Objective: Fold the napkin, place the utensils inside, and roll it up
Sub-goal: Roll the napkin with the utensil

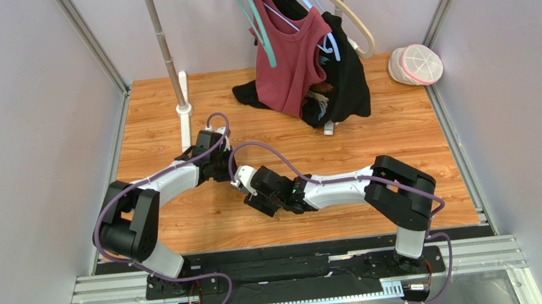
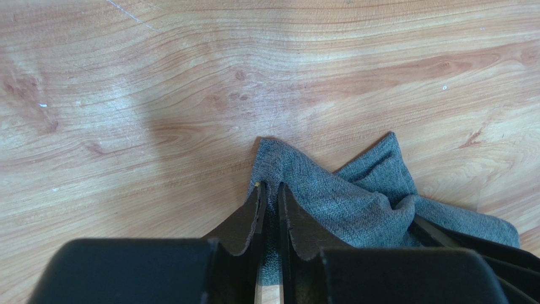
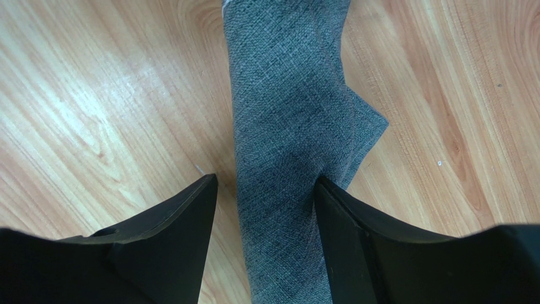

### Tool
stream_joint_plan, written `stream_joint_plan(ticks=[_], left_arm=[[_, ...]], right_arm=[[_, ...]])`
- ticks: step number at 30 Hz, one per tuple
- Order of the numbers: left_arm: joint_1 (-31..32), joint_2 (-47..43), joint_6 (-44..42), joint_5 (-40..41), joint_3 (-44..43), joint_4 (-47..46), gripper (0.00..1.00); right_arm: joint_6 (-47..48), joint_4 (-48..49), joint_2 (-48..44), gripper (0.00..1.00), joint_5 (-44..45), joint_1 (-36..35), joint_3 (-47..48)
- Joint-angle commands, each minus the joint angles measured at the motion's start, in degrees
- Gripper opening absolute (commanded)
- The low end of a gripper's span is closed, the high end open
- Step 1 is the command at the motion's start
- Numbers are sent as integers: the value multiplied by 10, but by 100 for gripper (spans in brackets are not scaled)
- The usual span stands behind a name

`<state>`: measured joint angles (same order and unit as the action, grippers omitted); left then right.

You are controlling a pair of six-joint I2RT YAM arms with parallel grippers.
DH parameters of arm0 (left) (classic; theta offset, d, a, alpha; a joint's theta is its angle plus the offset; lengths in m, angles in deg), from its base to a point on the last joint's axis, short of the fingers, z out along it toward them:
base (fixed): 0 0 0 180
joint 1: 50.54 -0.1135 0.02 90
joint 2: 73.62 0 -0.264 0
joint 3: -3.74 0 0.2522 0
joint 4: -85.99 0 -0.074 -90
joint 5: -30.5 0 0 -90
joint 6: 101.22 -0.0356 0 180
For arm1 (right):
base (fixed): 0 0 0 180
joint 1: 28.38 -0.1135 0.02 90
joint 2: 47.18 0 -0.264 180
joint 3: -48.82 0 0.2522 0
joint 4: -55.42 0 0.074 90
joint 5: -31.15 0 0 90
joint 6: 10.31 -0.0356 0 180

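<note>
The napkin point(image 2: 345, 190) lay on the wooden table point(image 1: 164, 126) between the two arms, near the middle of the board, gathered into a long narrow grey band with loose corners poking out at one side. The left gripper point(image 2: 269, 191) was clenched on a raised pleat at one end of the band. The right gripper point(image 3: 266, 183) stood with its jaws spread, straddling the band without pinching it. No spoon showed in any view, so whether it sat inside the cloth could not be told. The fabric looked soft, light and limp, with a coarse weave that should not slip. It would probably sag and unroll if let go, so a hold across all layers near an end seemed best.
</note>
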<state>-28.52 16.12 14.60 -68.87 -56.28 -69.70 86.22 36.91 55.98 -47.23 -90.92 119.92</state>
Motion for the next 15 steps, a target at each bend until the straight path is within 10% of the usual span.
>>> stream_joint_plan(ticks=[1,8,15], left_arm=[[-4,-1,-17,-11,-15,19,18],[-5,-56,-10,14,-27,34,55],[-24,-149,-1,71,-9,48,65]], right_arm=[[-6,1,32,63,4,20,17],[-35,-34,49,58,-100,72,29],[-78,-61,65,40,-291,138,49]])
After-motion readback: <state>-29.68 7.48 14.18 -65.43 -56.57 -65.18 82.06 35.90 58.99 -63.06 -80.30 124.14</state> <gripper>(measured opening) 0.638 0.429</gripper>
